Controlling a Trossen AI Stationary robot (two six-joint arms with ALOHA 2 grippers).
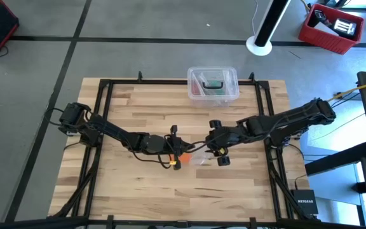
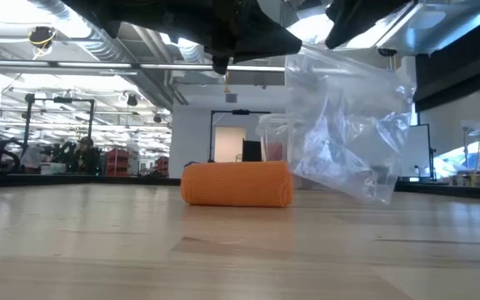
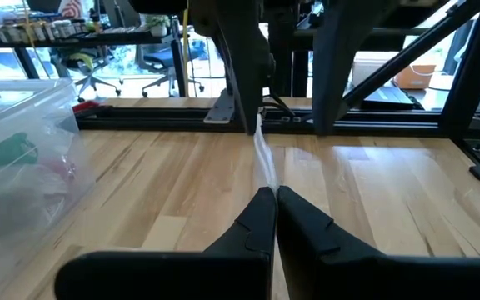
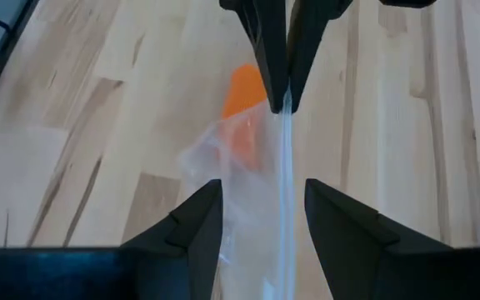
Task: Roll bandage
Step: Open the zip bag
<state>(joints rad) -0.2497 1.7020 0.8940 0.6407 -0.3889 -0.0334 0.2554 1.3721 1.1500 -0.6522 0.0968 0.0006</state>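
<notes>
A: Where's the bandage (image 2: 237, 184)?

B: Rolled up, lying on the bench (image 2: 240, 250) under the clear plastic bag (image 2: 348, 133).

A: And who has the bag?

B: The left end effector (image 3: 275, 197) is clamped tight on its thin edge. The right end effector (image 4: 262, 208) stands half open around the film, facing the left one; I can't tell if it grips.

A: How to do this well?

B: I'd spread the mouth and lift slowly, so the roll doesn't unwind.
</notes>
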